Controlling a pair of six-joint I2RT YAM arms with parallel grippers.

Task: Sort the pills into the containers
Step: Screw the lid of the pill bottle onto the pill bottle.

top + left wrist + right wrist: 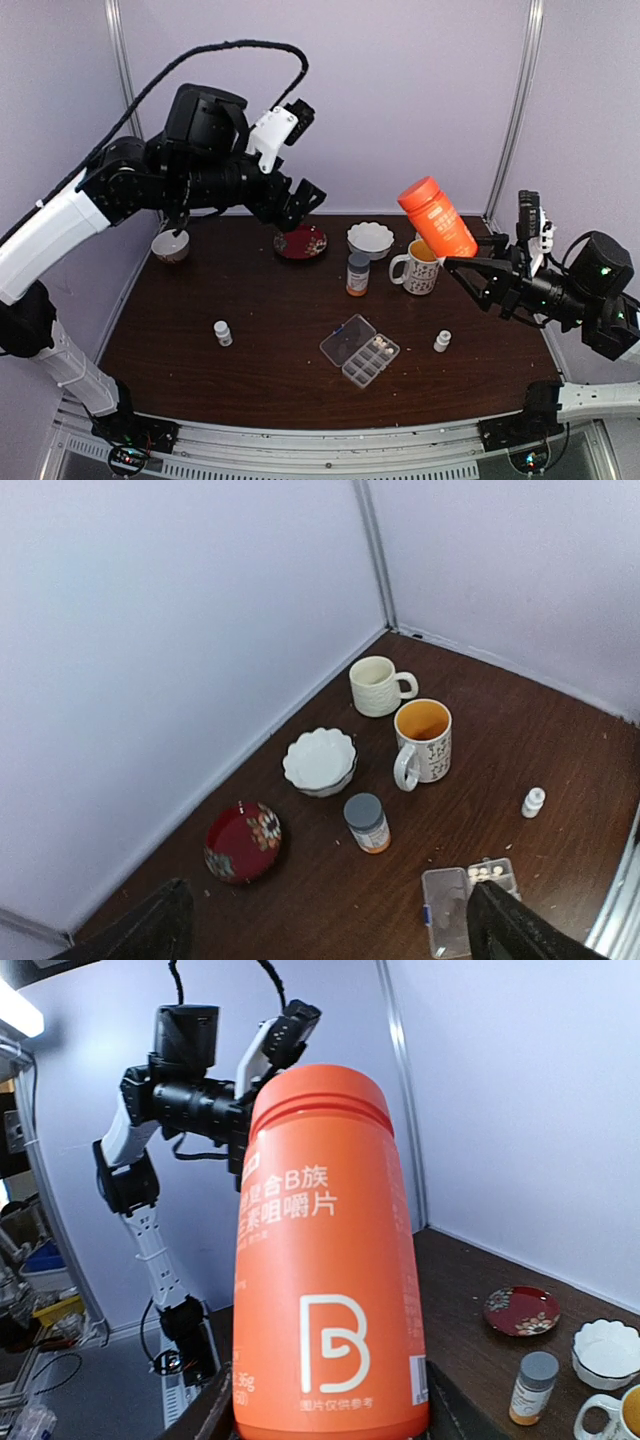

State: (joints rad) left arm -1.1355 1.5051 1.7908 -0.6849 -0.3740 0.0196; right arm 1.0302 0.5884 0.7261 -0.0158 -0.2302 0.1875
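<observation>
The clear organiser box (pixel 360 351) lies lid-open on the brown table near the front middle, and its containers show in the left wrist view too (pixel 452 912). A few pale pills (pixel 381 347) (pixel 487 872) sit in one end compartment. My left gripper (pixel 300 205) (pixel 330 942) hangs high over the back left of the table, open and empty. My right gripper (pixel 482 268) (pixel 330 1415) is shut on a capped orange bottle (pixel 437 217) (pixel 325 1260), held tilted in the air above the table's right side.
A grey-capped amber bottle (pixel 358 273), a patterned mug (pixel 420 267), a white scalloped bowl (pixel 370 238) and a red plate (pixel 301 242) stand at the back. A cream mug (pixel 375 685) is in the corner. A tan bowl (pixel 170 246) sits far left. Two small white bottles (pixel 223 333) (pixel 442 341) flank the box.
</observation>
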